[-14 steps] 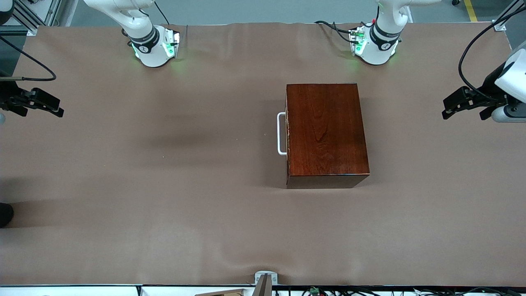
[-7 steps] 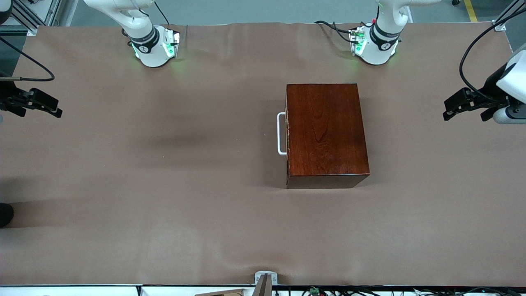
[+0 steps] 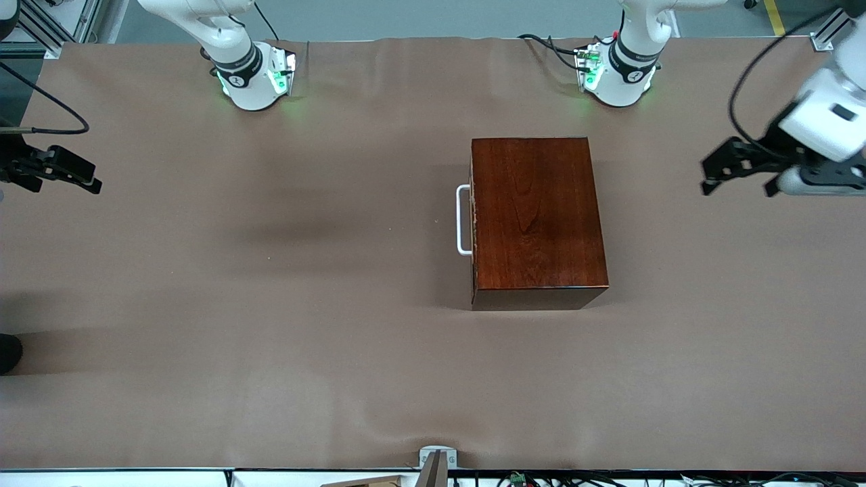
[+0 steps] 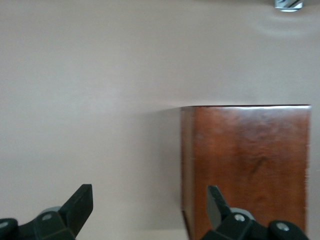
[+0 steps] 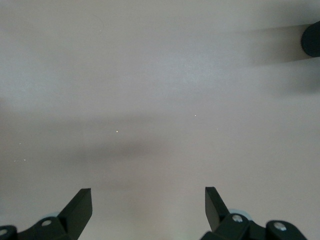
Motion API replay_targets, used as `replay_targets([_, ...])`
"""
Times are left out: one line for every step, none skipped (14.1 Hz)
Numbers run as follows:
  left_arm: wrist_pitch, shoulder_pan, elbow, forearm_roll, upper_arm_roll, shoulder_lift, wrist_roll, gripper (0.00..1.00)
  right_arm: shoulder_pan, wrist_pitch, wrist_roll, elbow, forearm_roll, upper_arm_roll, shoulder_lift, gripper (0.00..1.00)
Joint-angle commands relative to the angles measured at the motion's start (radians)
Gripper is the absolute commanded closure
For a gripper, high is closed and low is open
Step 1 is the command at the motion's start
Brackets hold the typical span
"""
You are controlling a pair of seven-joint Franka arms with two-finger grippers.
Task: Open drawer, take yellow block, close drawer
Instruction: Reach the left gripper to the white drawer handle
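Drawer (image 3: 473,223) sits shut in its box on brown table cloth (image 3: 270,304); left claw (image 3: 737,177) and right claw (image 3: 64,177) gape empty.

My table (image 3: 270,304) is spread with a plain brown cloth that lies flat and smooth out to its edges and carries a few faint, blurred shadows under even overhead light. Past its upper edge I see a grey floor (image 3: 433,17) with a yellow line (image 3: 775,17) painted on it and aluminium framing (image 3: 61,20) at the corner. Along the table's nearest edge sit a small metal bracket (image 3: 437,454) and a tangle of cables (image 3: 609,479).
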Motion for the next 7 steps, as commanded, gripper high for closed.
replay_targets([-0.008,-0.039,0.041,-0.005,-0.100,0.044,-0.214,0.00,0.002,-0.006,0.016,0.021,-0.007,0.003,0.014,0.00])
replay_targets([-0.008,-0.067,0.076,0.000,-0.137,0.065,-0.320,0.00,0.004,-0.008,0.017,0.021,-0.006,0.005,0.015,0.00])
replay_targets([-0.008,-0.099,0.093,0.001,-0.157,0.085,-0.404,0.00,0.005,-0.008,0.017,0.021,-0.007,0.003,0.018,0.00])
replay_targets([-0.007,-0.139,0.093,0.001,-0.165,0.088,-0.464,0.00,0.005,-0.008,0.016,0.021,-0.006,0.005,0.018,0.00])
replay_targets([-0.005,-0.189,0.095,0.003,-0.166,0.102,-0.509,0.00,0.004,-0.008,0.016,0.021,-0.007,0.005,0.018,0.00])
replay_targets([-0.004,-0.234,0.095,0.009,-0.166,0.113,-0.529,0.00,0.004,-0.008,0.016,0.021,-0.007,0.005,0.018,0.00])
replay_targets([0.002,-0.274,0.099,0.010,-0.168,0.136,-0.529,0.00,0.004,-0.008,0.016,0.021,-0.007,0.003,0.018,0.00])
